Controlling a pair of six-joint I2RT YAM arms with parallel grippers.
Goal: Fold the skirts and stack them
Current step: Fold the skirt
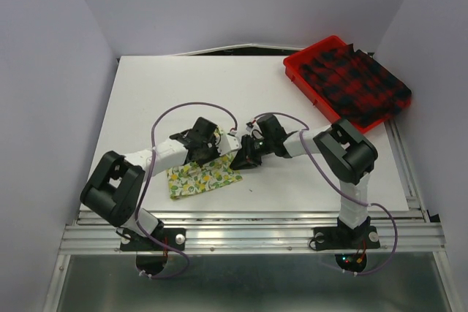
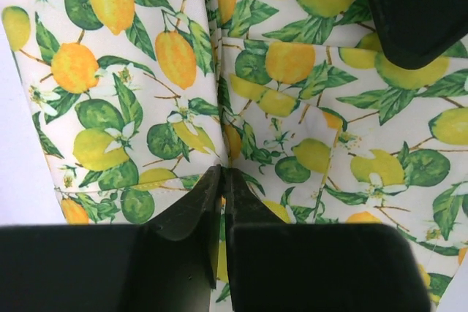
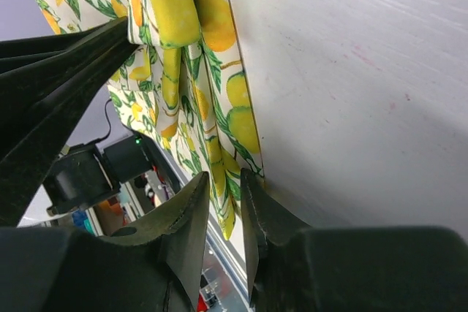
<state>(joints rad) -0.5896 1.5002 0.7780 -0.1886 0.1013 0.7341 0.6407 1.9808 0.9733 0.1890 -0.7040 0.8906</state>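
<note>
The cream-yellow lemon-print skirt (image 1: pixel 196 180) lies partly folded on the white table near the front, between the two arms. My left gripper (image 1: pixel 207 153) is over its middle; in the left wrist view the gripper (image 2: pixel 221 173) is shut, pinching a ridge of the skirt (image 2: pixel 292 63). My right gripper (image 1: pixel 243 160) is at the skirt's right edge; in its wrist view the gripper (image 3: pixel 225 180) has its jaws nearly together with the skirt's hem (image 3: pixel 172 5) between the tips. The red-and-black plaid skirt (image 1: pixel 358 82) lies crumpled in the tray at the back right.
The red plastic tray (image 1: pixel 294 71) stands at the table's far right corner, with the plaid skirt spilling over its right side. Grey walls close in the table on three sides. A metal rail (image 1: pixel 248 235) runs along the front edge by the arm bases.
</note>
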